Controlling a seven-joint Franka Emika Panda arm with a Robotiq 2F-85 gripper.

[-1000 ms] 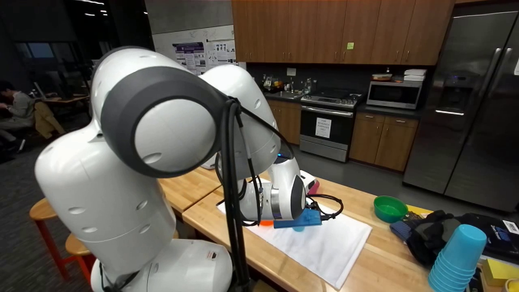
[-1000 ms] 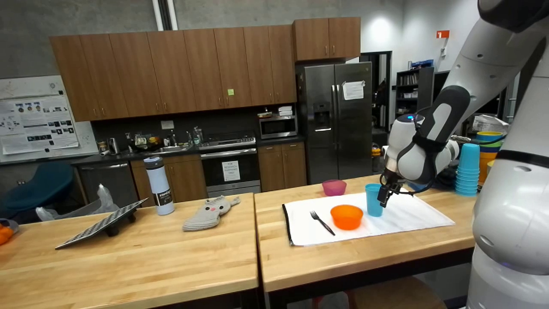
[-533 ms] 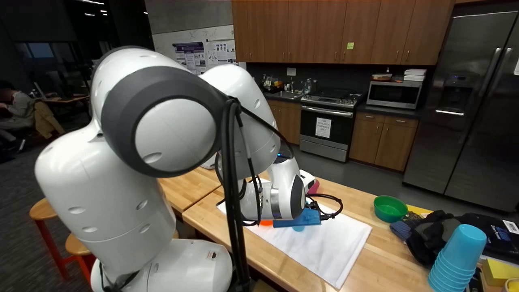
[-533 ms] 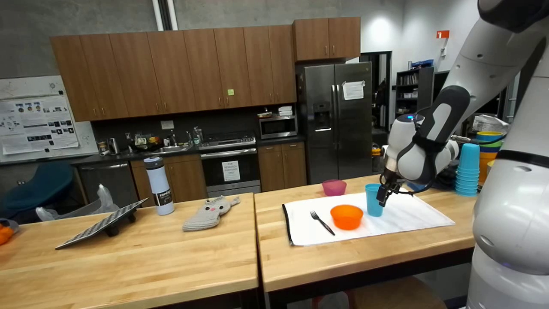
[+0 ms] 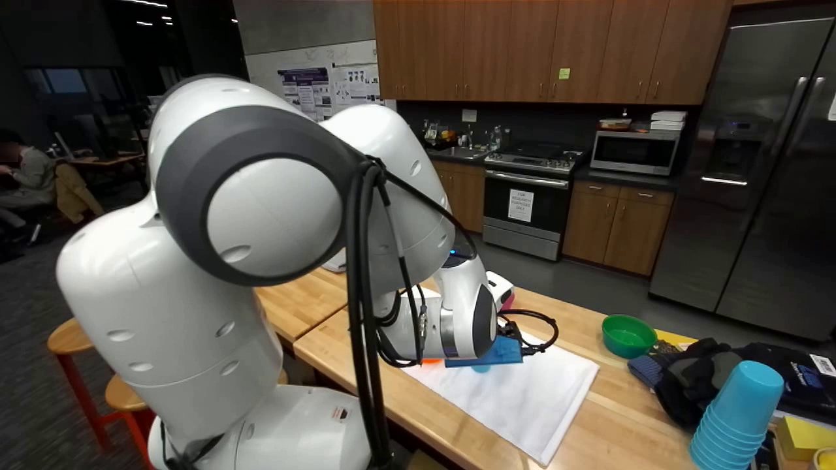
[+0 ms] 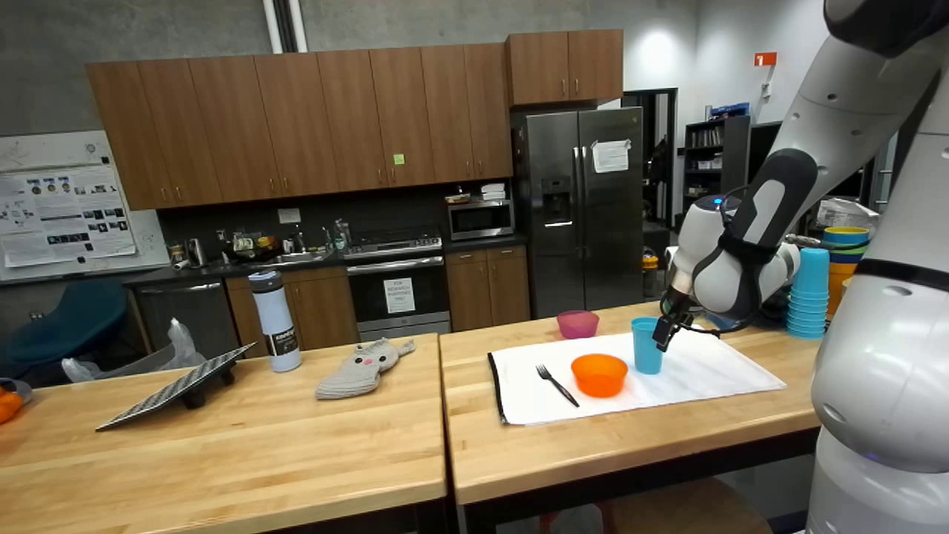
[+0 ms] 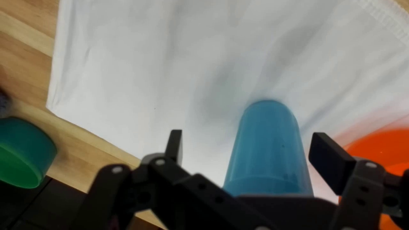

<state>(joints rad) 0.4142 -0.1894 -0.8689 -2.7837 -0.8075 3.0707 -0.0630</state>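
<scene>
Lower mid of wrist view, gripper [image 7: 245,146] is wide apart w/ blue cup [image 7: 269,150] seen btwn its sides; prob. lined up, not held yet.

Bare cloth [image 6: 719,374] leaves passage beside the blue cup [image 6: 646,354], opposite the obstructing orange bowl [image 6: 599,382].

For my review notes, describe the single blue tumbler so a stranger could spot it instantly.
In an exterior view, start at the butcher-block table with the white cloth. There, an upright blue tumbler stands beside the orange bowl, close to the fingers. It's taller than the bowl and single, unlike the nested blue tumblers off the cloth.
</scene>
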